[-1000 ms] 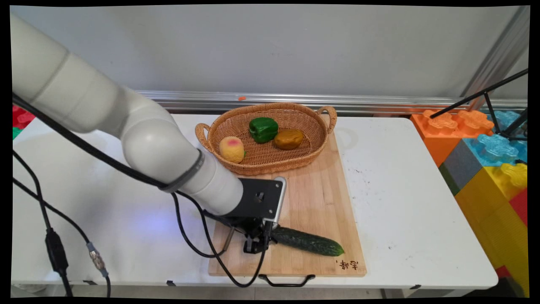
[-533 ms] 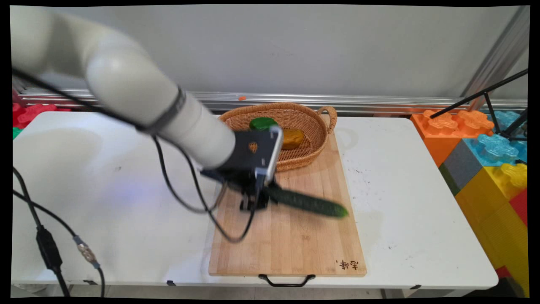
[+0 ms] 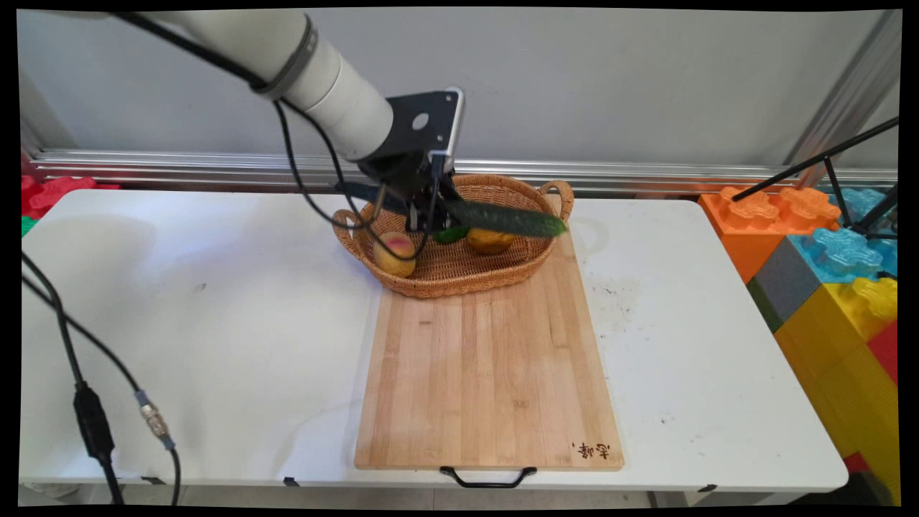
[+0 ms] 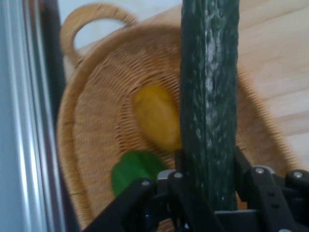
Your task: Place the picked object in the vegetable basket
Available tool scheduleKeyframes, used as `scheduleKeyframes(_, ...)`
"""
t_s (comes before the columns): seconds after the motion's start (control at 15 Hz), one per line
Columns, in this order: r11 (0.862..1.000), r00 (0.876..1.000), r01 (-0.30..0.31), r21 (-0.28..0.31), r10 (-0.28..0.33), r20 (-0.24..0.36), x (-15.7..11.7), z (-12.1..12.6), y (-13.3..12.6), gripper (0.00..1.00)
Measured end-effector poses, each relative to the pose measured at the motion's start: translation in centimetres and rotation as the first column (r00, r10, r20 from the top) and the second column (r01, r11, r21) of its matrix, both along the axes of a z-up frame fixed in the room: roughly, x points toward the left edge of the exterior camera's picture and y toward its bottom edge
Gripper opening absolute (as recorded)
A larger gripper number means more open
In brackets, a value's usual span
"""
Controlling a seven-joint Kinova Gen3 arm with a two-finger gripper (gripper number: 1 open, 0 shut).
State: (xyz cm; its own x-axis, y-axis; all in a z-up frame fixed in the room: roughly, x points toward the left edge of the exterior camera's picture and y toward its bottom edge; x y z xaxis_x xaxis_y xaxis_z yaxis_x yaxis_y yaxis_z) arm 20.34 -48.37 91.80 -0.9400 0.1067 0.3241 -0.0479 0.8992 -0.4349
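The cucumber (image 3: 502,219) is off the board and up in the air, upper centre of the main view. It lies roughly level, with one end pointing frame-right over the basket's far-right rim. Your hand (image 3: 423,219) has it clamped near the middle. In the hand view the fingers sit tight on both sides of the cucumber (image 4: 210,96), which runs straight up out of the hand (image 4: 207,193) and past the top edge, so its tip is cut off there.

Directly below is the wicker basket (image 3: 459,283), w/ three items inside:
- a peach (image 3: 395,253) at its left end
- a yellow-brown fruit (image 3: 490,242) right of centre
- a green pepper (image 3: 451,234), mostly hidden behind hand and cucumber in the main view, only a sliver showing

The hand view shows the pepper (image 4: 135,169) and yellow fruit (image 4: 157,123) better, though both are soft-edged, so you can't tell what kind of fruit the yellow one is.

The basket's near edge rests on the far end of the wooden cutting board (image 3: 488,373), which sits on the white tabletop (image 3: 215,323). Coloured blocks (image 3: 826,251) are stacked at frame right, off the tabletop. Black cables (image 3: 93,424) hang at lower left.
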Motion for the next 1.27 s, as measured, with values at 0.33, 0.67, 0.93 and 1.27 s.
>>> scheduleKeyframes(0.33, 0.999, 1.0, -0.016, 0.029, 0.016, 0.012, 1.3, -3.4, -5.1, 0.0)
scheduleKeyframes(0.67, 0.996, 1.0, 0.002, 0.086, -0.002, 0.0, 0.8, -7.4, -7.5, 0.0)
scheduleKeyframes(0.93, 0.995, 1.0, 0.028, 0.092, -0.029, 0.004, 0.5, -8.7, -8.6, 1.0)
scheduleKeyframes(1.27, 0.994, 0.999, 0.049, 0.097, -0.051, 0.016, 0.7, -8.6, -9.2, 1.0)
